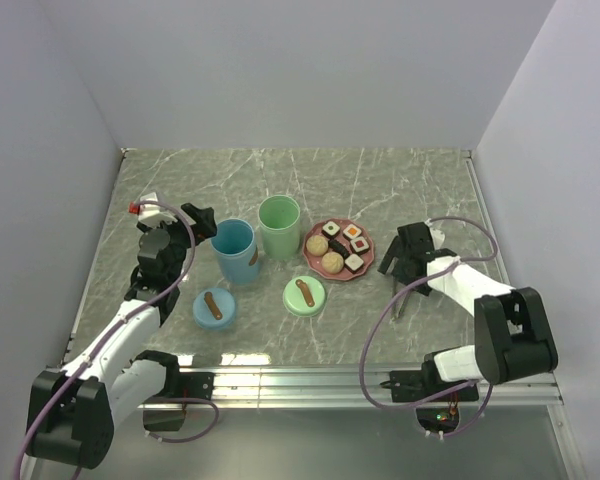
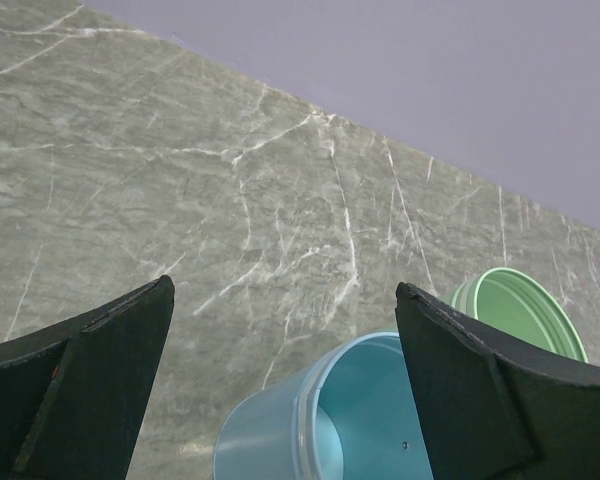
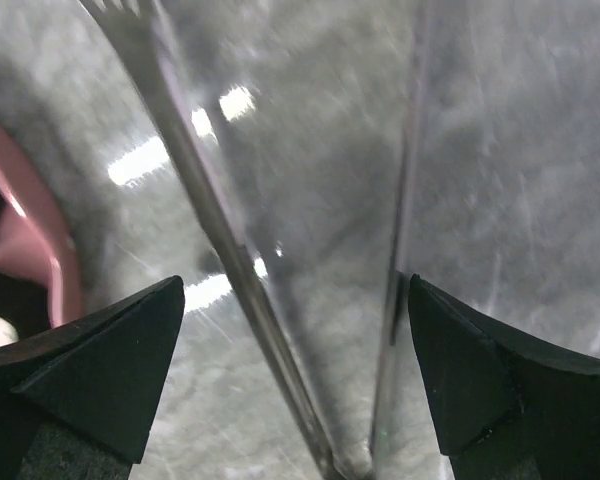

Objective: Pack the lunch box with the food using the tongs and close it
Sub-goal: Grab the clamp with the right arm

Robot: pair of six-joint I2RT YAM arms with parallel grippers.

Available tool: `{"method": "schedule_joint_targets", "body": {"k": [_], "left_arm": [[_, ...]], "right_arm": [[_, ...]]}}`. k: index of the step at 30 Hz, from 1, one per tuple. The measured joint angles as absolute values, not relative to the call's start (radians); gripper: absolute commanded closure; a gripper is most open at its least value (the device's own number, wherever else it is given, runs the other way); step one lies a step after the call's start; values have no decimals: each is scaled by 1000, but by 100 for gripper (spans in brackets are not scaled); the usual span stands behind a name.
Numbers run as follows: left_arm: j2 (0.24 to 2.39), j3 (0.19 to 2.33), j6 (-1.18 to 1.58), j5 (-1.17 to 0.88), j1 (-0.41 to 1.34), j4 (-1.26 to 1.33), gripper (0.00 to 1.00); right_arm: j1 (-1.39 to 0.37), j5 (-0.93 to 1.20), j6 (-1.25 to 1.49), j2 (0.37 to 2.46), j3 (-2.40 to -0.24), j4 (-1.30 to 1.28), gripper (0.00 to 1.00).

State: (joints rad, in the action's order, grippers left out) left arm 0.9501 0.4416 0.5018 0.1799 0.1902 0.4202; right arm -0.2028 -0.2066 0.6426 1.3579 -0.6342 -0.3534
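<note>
While the tongs [image 3: 230, 250] are lying flat on the bench [image 1: 380, 190] right under me, I am hanging my right hand [image 3: 292, 290] over them, fingers spread wide, one to each side of the two thin arms, gripping nothing. I am judging this to be the opening step: getting hold of the tongs, with no food packed yet. Next I am going to need to drop low and close across both arms. They are slim, shiny grey metal lying close against the veined stone, so they are likely to skate away from a sloppy pinch.

Level with them, further left, a blue lid [image 1: 213, 307] and a green lid [image 1: 304, 296] are lying flat, round, each with a brown strip on top. Just beside the tongs the plate [image 3: 45, 250], pink and glossy, is carrying the food [image 1: 340, 250]: two tan buns and several square sushi pieces. Beyond, the blue tub [image 1: 235, 250] and green tub [image 1: 279, 225] are standing upright and open, smooth plastic. My left hand [image 2: 285, 295] is hovering to the left of the blue tub, fingers wide apart, empty.
</note>
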Motion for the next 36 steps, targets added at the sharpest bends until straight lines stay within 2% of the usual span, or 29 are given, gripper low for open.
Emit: {"method": "schedule_joint_targets", "body": {"k": [15, 22, 30, 36], "left_arm": [[945, 442, 513, 168, 171, 420, 1], [945, 442, 514, 154, 166, 420, 1], [949, 442, 517, 150, 162, 420, 1], [963, 442, 518, 146, 160, 420, 1]], "right_arm": [[-192, -287, 611, 1590, -916, -391, 11], [-189, -305, 602, 1734, -1003, -413, 11], [-178, -305, 581, 1763, -1060, -432, 16], [-151, -295, 558, 1886, -1246, -450, 17]]}}
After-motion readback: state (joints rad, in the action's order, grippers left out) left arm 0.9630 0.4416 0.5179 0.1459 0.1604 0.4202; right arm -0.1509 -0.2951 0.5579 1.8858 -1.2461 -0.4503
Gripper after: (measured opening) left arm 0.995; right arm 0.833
